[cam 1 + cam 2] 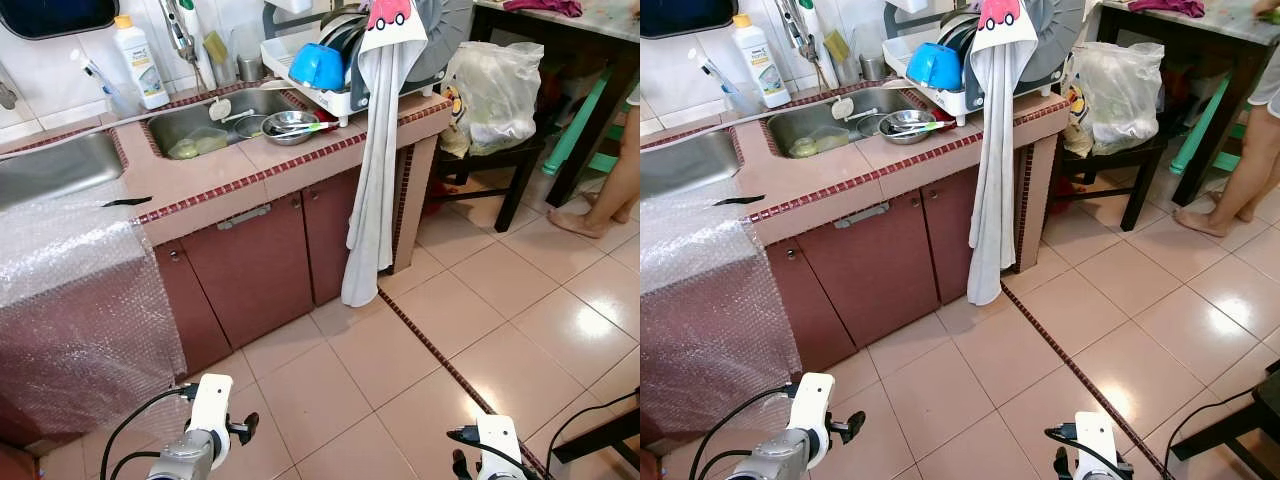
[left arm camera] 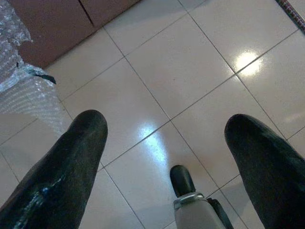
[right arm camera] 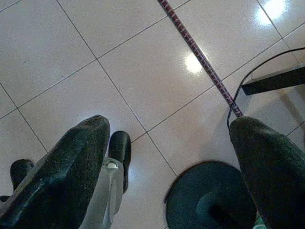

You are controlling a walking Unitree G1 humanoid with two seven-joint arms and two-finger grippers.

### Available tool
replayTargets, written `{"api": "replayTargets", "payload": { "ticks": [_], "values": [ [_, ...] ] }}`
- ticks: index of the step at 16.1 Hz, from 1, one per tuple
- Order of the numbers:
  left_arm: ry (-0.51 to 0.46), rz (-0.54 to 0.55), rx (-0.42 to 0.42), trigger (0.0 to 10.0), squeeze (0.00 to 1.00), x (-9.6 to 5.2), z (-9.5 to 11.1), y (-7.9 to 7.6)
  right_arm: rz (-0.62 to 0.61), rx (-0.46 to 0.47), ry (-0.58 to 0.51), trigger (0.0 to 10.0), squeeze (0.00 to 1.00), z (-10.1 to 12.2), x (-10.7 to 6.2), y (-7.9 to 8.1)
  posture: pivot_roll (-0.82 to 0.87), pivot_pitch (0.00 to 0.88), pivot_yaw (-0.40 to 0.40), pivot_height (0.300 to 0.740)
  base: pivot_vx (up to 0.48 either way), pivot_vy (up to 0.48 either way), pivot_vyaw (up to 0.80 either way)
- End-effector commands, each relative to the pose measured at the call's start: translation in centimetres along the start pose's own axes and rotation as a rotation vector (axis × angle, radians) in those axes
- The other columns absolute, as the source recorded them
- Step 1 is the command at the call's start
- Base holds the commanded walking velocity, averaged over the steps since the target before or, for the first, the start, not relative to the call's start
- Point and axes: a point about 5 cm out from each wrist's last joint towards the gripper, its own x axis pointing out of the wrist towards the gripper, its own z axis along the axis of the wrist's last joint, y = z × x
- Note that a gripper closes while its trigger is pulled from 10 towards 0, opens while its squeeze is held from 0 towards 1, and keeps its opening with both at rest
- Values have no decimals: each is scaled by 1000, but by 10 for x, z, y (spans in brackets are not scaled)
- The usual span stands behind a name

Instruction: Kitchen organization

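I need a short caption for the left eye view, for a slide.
Kitchen counter with sink, blue bowl in dish rack, hanging towel.

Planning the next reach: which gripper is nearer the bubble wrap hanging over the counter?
Left. The left gripper hangs open over the floor tiles right beside the bubble wrap. The right gripper, also open, hangs farther off, near the dark tile strip.

The person [image 1: 618,180] is cut off by the right edge, so just a leg and bare foot get shown. The bottle [image 1: 139,62] label is too small to be read. Part of the dish rack [image 1: 330,95] is hidden behind the hanging towel [image 1: 375,170].
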Motion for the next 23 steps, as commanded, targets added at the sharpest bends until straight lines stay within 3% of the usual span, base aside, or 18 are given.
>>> {"api": "replayTargets", "payload": {
  "ticks": [1, 2, 3, 7, 10, 12, 14, 18, 23],
  "values": [
    [-50, -6, 7, 10000, 0, 7, 35, -15, 148, 71, 31, 10000, 0, 42, 8, 40, 14, 0, 57, 740, 0, 0, 0],
    [-5, 0, -22, 10000, 0, 6, 16, -17, 141, -59, 2, 10000, 0, 30, 7, 24, -47, 0, 29, 740, 0, 0, 0],
    [16, 0, -24, 10000, 0, 5, 7, -19, 137, -105, -1, 10000, 0, 27, 7, 15, -47, 0, 29, 740, 0, 0, 0],
    [22, 5, 18, 10000, 0, 4, 6, -14, 148, -57, -8, 10000, 0, 31, 7, 21, -45, 0, 56, 740, 0, 0, 0],
    [32, 14, 83, 10000, 0, 4, 7, -9, 174, -20, 30, 10000, 0, 15, 4, 30, -44, 0, 93, 740, 0, 0, 0],
    [32, 13, 125, 10000, 0, 3, 7, -7, 177, -24, 42, 10000, 0, 9, 2, 33, -48, 0, 108, 740, 0, 0, 0],
    [35, -31, 93, 10000, 0, 3, 6, -10, 171, -25, 57, 10000, 0, 2, 1, 31, -52, 0, 128, 740, 0, 0, 0],
    [42, -59, 137, 10000, 0, 3, 5, -12, 187, -61, 57, 10000, 0, -1, 0, 33, -48, 0, 138, 740, 0, 0, 0],
    [47, -90, 150, 10000, 0, 2, 0, -12, 212, -88, 50, 10000, 0, 1, -1, 41, -16, 0, 130, 740, 0, 0, 800]
  ]
}}
